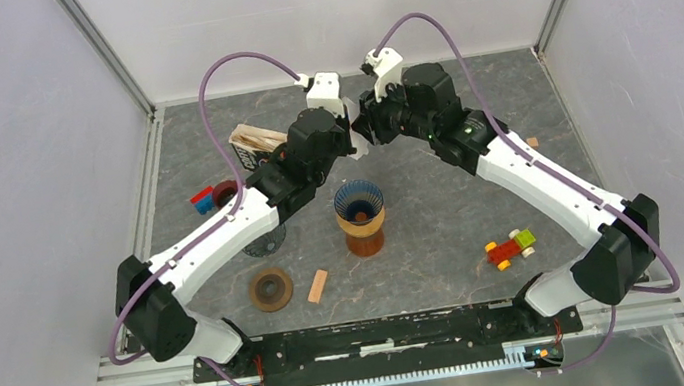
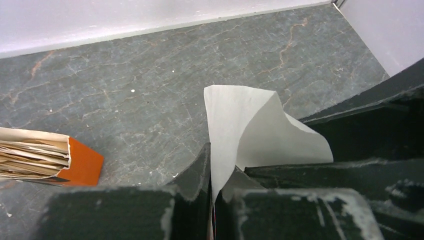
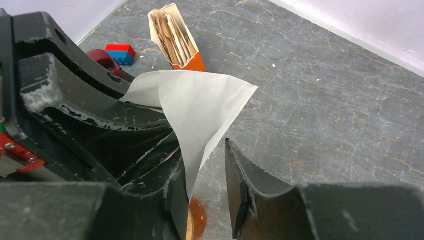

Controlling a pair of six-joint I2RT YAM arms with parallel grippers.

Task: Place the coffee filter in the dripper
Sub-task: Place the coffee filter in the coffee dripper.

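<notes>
My left gripper (image 2: 220, 157) is shut on a white paper coffee filter (image 2: 250, 125), pinching its lower edge while the rest fans upward. In the top view the two grippers meet above the table behind the dripper (image 1: 360, 213), an amber cone with a dark ribbed rim standing upright at the table's middle. My right gripper (image 3: 203, 151) is open, and the filter (image 3: 200, 105) hangs with its lower corner between the jaws, against the left finger. A bit of the amber dripper (image 3: 197, 220) shows below.
An orange box of filters (image 1: 255, 143) stands at the back left, also in the left wrist view (image 2: 45, 160) and right wrist view (image 3: 175, 37). Red and blue bricks (image 1: 204, 200), a brown tape roll (image 1: 272, 289), a wooden block (image 1: 318, 285) and a toy car (image 1: 511, 247) lie around.
</notes>
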